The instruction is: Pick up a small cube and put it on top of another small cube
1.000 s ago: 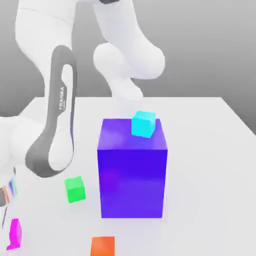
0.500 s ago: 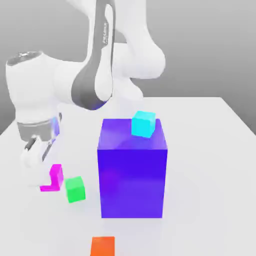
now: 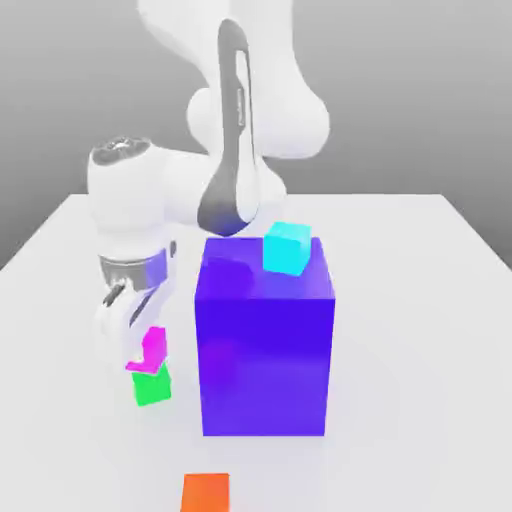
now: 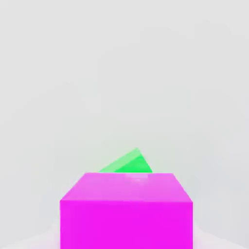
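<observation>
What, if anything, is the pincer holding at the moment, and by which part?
It cannot be told: the magenta cube sits on the green cube right at the pincer.

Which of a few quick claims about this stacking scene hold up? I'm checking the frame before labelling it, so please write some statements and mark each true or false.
1. The small magenta cube sits directly above the small green cube. True.
2. The small cyan cube rests on the white table. False: it sits on top of the large blue-purple block.
3. The small orange cube lies on the table, nearer the camera than the block. True.
4. The gripper hovers over the cyan cube. False: it is beside the magenta cube, on the exterior view's left of the block.
5. The green cube lies on the exterior view's right of the block. False: it is on the left.
</observation>
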Action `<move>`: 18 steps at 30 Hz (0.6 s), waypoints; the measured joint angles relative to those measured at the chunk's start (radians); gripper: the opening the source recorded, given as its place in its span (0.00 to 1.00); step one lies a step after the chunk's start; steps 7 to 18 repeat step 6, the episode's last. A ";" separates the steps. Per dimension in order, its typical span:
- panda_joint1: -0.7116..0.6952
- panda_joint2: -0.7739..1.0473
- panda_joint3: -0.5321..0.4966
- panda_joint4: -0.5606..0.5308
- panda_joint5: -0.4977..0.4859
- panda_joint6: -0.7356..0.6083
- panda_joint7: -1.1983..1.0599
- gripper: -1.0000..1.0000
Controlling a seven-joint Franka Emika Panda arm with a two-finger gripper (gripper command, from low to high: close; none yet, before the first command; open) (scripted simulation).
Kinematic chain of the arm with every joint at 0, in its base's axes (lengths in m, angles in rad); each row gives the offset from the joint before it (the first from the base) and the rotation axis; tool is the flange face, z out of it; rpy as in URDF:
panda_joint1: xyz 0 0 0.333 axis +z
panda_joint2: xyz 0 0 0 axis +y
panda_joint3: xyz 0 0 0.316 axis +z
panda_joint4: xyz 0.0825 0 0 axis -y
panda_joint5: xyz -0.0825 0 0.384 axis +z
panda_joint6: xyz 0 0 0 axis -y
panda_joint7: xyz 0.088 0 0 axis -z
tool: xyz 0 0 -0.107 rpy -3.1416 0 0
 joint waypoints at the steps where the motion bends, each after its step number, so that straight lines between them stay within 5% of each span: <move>1: 0.000 0.000 0.000 0.000 0.000 0.000 0.000 1.00; 18: 0.000 -0.020 -0.001 0.000 -0.009 -0.021 0.006 1.00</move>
